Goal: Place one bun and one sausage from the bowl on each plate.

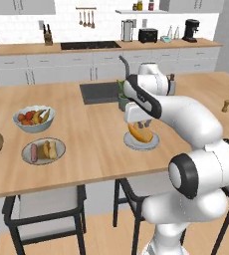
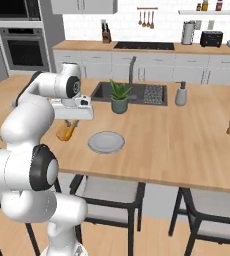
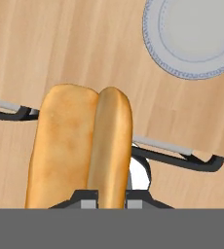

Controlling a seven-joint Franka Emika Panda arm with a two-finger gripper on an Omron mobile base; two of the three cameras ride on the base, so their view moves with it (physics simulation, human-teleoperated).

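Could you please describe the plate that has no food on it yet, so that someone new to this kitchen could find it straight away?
Start at the long wooden island counter with the dark sink set in it. Just in front of the small potted plant by that sink lies the empty plate, round, flat and pale grey-white. The other plate, farther left by the fruit bowl, already holds a bun and a sausage.
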